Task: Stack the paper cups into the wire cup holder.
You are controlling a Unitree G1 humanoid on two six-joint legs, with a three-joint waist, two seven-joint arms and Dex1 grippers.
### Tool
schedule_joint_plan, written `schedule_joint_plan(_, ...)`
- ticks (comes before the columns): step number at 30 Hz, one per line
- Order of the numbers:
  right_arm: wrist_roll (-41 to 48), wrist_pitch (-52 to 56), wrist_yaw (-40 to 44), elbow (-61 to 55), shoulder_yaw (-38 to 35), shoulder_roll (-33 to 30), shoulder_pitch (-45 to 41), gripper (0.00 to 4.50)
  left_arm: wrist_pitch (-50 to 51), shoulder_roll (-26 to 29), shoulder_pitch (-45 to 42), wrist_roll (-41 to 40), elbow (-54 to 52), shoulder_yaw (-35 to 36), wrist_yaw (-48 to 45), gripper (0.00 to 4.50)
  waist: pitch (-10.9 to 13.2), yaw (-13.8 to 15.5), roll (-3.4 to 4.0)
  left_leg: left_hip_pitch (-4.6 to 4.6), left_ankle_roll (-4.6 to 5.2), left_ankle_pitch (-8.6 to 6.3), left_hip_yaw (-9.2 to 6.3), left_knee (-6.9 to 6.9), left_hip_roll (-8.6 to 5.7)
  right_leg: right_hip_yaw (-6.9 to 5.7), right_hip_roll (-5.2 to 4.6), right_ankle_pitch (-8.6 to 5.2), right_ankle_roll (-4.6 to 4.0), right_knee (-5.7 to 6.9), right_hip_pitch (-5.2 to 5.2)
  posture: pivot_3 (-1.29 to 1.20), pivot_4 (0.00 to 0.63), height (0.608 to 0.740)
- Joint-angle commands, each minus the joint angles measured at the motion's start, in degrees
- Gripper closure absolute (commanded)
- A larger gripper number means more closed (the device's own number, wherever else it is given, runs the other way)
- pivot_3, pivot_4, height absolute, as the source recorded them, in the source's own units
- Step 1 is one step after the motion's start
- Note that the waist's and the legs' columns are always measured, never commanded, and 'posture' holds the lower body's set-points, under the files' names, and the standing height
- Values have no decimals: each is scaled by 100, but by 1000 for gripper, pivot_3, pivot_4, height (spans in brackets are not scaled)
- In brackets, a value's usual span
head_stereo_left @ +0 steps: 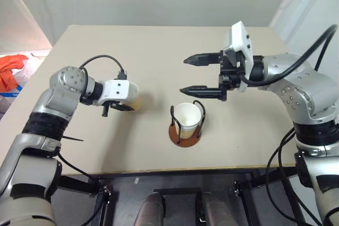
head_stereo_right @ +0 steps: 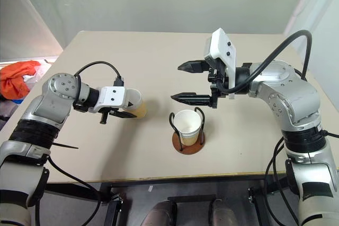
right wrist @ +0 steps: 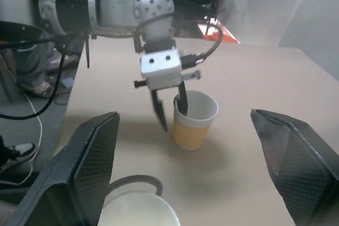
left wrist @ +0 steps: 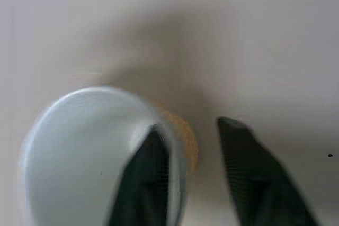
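A paper cup (head_stereo_right: 139, 107), pale orange outside and white inside, stands upright on the table left of centre. My left gripper (right wrist: 172, 115) straddles its near wall, one finger inside the cup and the other outside. In the left wrist view the outer finger (left wrist: 249, 173) stands a little apart from the cup (left wrist: 79, 146), and the jaws are closing. The wire cup holder (head_stereo_left: 185, 137), a reddish-brown disc with black loops, stands near the front edge with another paper cup (head_stereo_left: 188, 116) seated in it. My right gripper (head_stereo_left: 184, 74) hangs open above and behind the holder, pointing left.
The beige table (head_stereo_left: 159, 46) stretches back behind both arms. Its front edge runs just below the holder. An orange cloth (head_stereo_left: 10, 70) lies off the table's left side. In the right wrist view, a person's shoe (right wrist: 13, 154) shows on the floor beyond the left arm.
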Motion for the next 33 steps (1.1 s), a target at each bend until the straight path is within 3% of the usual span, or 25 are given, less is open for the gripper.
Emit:
schedule_joint_plan(1,106,77,114,-324,-264,-257,142,299,0,100,-42,-198,-265,168,-382,4404,-1,14,-1,0,0,0,0,0,0,0,0,0,1,0,0,0,150,740)
schedule_joint_plan(4,237,176,313,-428,-399,-552,351,299,205,225,-48,-408,-542,216,-820,4482,-2,25,-3,-4,0,0,1,0,0,0,0,2,4,-2,0,0,150,740)
schedule_joint_plan(8,764,335,1260,-1098,-760,-1552,1283,299,604,496,-326,-1273,-1258,104,-1254,4482,-4,72,-7,-23,2,-2,3,-2,-1,-5,1,-1,9,-10,-4,0,150,740)
schedule_joint_plan(14,612,223,838,-1318,-1854,-2083,2754,299,1367,882,-1648,-3503,-2164,-334,-1254,4482,-2,124,-18,-39,3,-7,10,9,-6,2,-4,0,38,-21,-3,0,150,740)
schedule_joint_plan(20,743,381,152,-2014,-2391,-1953,3931,299,1345,846,-2868,-5043,-2156,-1264,-1254,4482,-1,91,-3,0,15,-14,20,7,-5,7,-12,-4,84,-58,45,0,150,740)
schedule_joint_plan(23,903,475,-146,-2251,-2564,-1870,4098,299,906,778,-3169,-5286,-2096,-2011,-1254,4482,-1,60,2,12,18,-12,28,12,-6,21,-12,2,106,-61,61,0,150,740)
schedule_joint_plan(33,1334,835,-810,-2849,-3208,-1882,4672,299,-805,286,-3978,-4790,-1363,-3952,-1254,4482,2,125,5,-24,51,-52,17,89,-10,19,-9,-2,144,-92,84,0,150,740)
